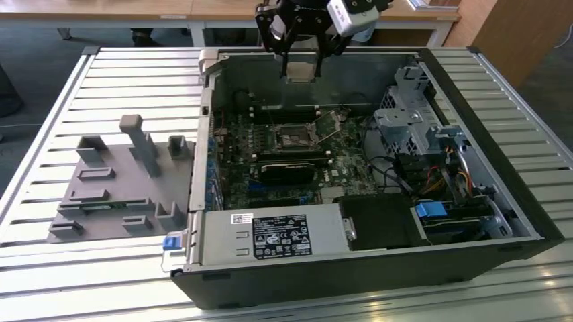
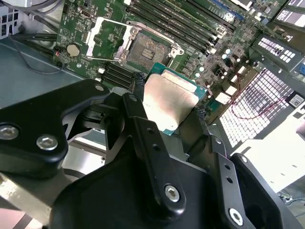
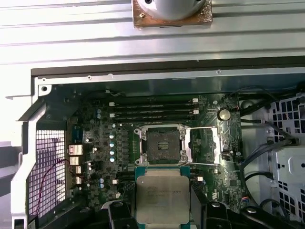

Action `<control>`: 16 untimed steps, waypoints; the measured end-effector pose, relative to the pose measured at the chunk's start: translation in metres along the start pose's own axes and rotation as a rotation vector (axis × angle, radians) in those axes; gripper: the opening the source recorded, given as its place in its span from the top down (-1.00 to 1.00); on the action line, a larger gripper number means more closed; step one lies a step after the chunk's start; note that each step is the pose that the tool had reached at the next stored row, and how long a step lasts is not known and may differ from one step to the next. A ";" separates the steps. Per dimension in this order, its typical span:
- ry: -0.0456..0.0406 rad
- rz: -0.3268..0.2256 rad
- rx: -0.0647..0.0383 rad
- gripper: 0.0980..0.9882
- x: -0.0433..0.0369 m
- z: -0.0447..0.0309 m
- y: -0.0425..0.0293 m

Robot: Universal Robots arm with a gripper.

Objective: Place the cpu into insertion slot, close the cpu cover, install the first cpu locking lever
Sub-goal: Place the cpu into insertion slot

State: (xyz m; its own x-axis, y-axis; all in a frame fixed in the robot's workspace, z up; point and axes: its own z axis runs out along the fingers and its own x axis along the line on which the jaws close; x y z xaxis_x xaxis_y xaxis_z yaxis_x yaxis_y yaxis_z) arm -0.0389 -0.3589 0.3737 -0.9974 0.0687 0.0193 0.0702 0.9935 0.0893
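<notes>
**Placement step:** the gripper (image 2: 169, 97) clamps the cpu (image 3: 162, 193) by opposite edges.
The insertion slot (image 3: 160, 144) lies bare below and ahead of the gripper, with the cpu cover (image 3: 188, 145) swung open. Seating likely demands square alignment.

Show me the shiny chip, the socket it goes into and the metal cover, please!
cpu (image 3: 161, 198): first wrist view, middle of its silver top.
insertion slot (image 3: 161, 146): first wrist view, dark pin-field centre.
cpu cover (image 3: 187, 145): first wrist view, frame rail beside the slot.

Dull silver cpu (image 3: 162, 198) shows a thin green rim; black insertion slot (image 3: 159, 145), silvery surround, on green motherboard (image 3: 90, 129).
</notes>
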 end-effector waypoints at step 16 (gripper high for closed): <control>-0.0169 0.187 -0.001 0.01 0.0000 0.0010 -0.0001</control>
State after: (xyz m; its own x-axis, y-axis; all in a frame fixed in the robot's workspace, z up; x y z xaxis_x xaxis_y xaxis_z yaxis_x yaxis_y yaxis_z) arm -0.0389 -0.3589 0.3727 -0.9670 0.2541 0.0190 0.2548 0.9632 0.0862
